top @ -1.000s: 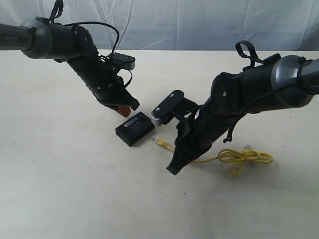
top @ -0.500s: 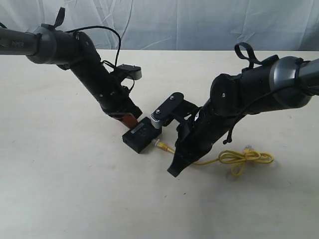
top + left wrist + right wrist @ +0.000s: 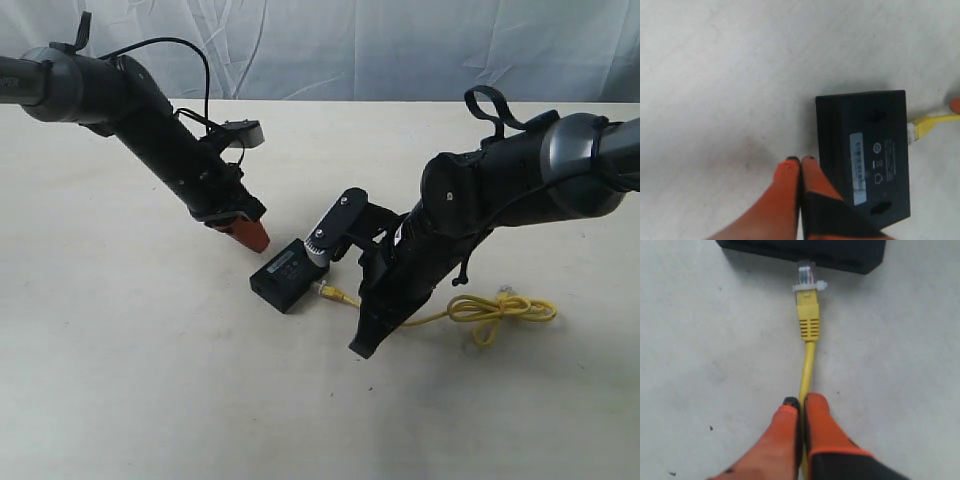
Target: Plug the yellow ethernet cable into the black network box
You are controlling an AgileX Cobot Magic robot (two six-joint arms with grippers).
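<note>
Grip of right claw on yellow ethernet cable: wrist view only

1. We see a bright yellow cable with a boot of the same yellow, ending in a clear plug.
2. We find the box plain black, with a pale grey label bearing dark print and small white symbols beside it.
3. We note orange fingers with dark tips and black backing on the left gripper and the right gripper.
4. We see the left arm and the right arm black, with grey metal sections.
5. We see a cream, faintly speckled table and a whitish cloth behind it.
</note>
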